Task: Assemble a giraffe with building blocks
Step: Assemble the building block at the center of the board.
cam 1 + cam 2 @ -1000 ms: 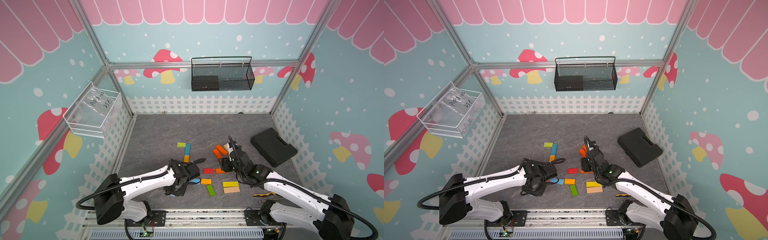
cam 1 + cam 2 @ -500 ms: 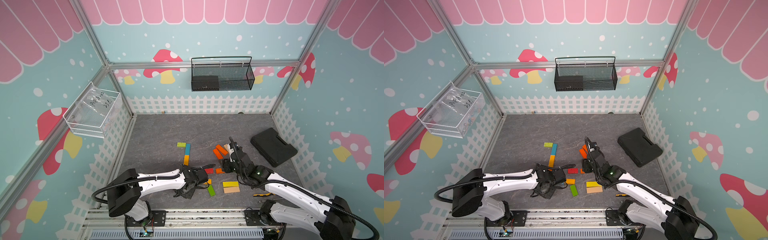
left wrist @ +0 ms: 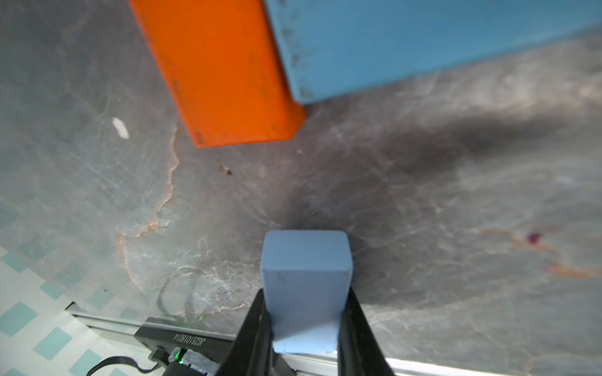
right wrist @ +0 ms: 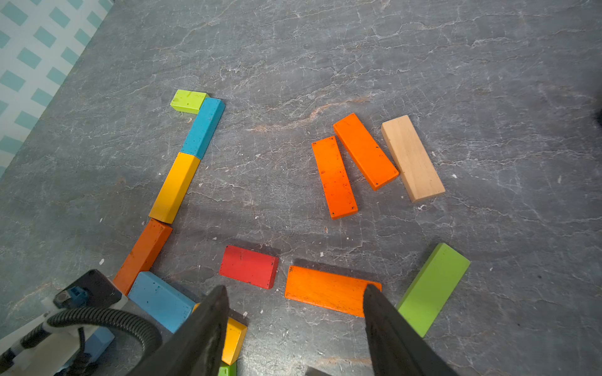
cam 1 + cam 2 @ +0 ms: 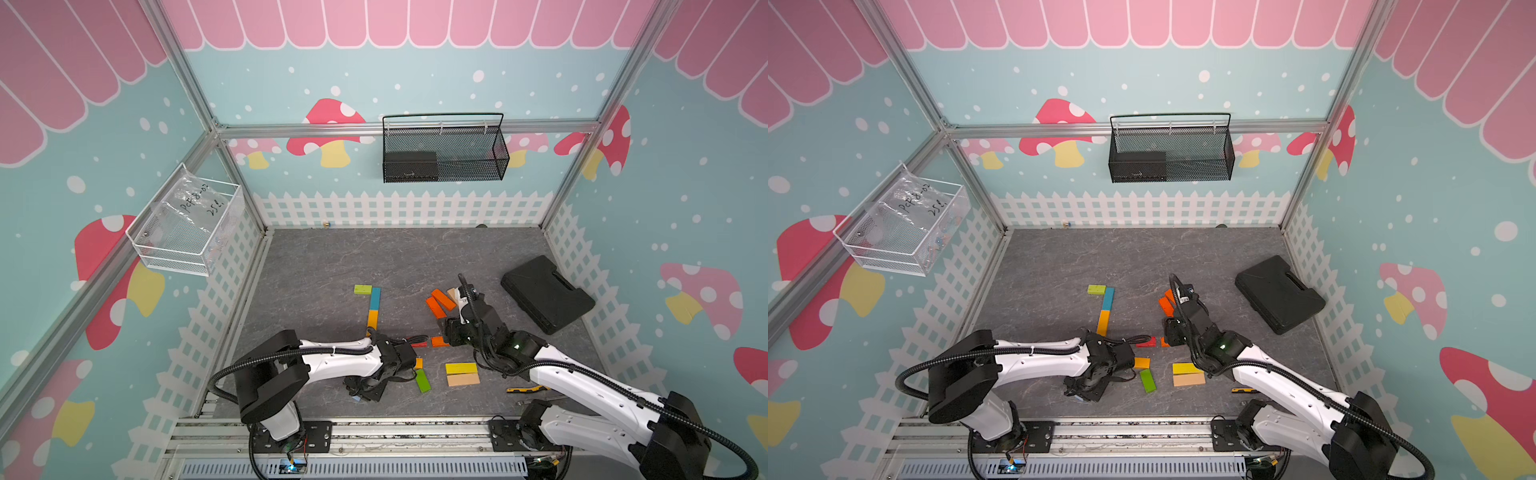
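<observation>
On the grey stone-look table, your row of painted wooden bricks runs green, blue, yellow, orange, blue. Your right gripper hangs open and empty by a flat red brick. Your left gripper is squeezed shut on a small pale blue wooden brick, low near the front edge. I think it joins the row: keep it level, line it up, and let go only once it lies flat.

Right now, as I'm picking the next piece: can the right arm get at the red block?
Probably yes. The right claw is open and empty, and the red block lies flat just ahead of it, with a gap to the orange block beside it and nothing on top.
</observation>
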